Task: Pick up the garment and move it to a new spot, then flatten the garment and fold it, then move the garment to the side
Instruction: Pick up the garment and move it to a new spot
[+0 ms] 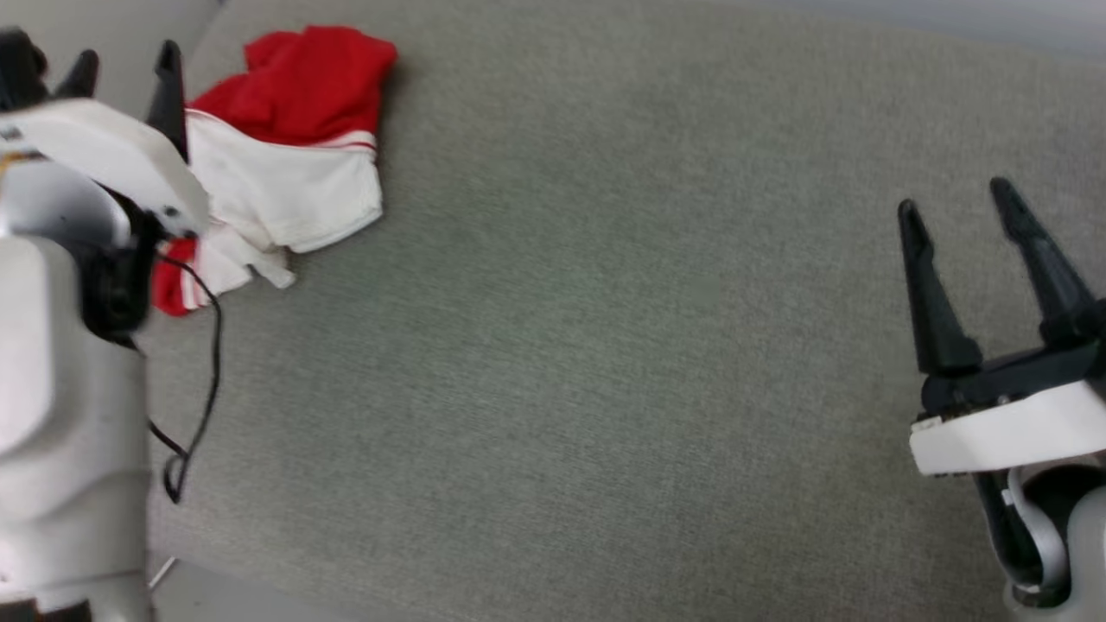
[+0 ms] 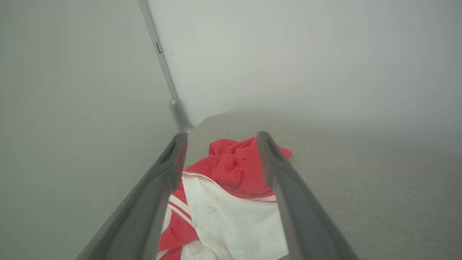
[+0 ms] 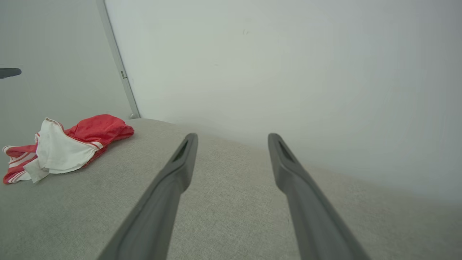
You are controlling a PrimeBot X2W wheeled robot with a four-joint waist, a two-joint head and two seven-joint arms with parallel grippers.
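Observation:
The garment (image 1: 285,164) lies crumpled at the far left of the grey fabric surface, red on the far side, white with thin red stripes nearer me. My left gripper (image 1: 125,65) hovers open just left of it, its forearm covering the garment's left edge. In the left wrist view the garment (image 2: 223,195) shows between the two spread fingers (image 2: 169,169), with a gap to the cloth below. My right gripper (image 1: 955,203) stands open over bare surface far to the right, nothing between its fingers. The right wrist view has the garment (image 3: 65,148) at the left.
The grey fabric surface (image 1: 605,345) stretches wide between the two grippers. Its left edge runs close beside the garment, with a pale wall (image 2: 288,54) and a corner seam (image 2: 162,61) behind. A black cable (image 1: 203,389) hangs from my left arm.

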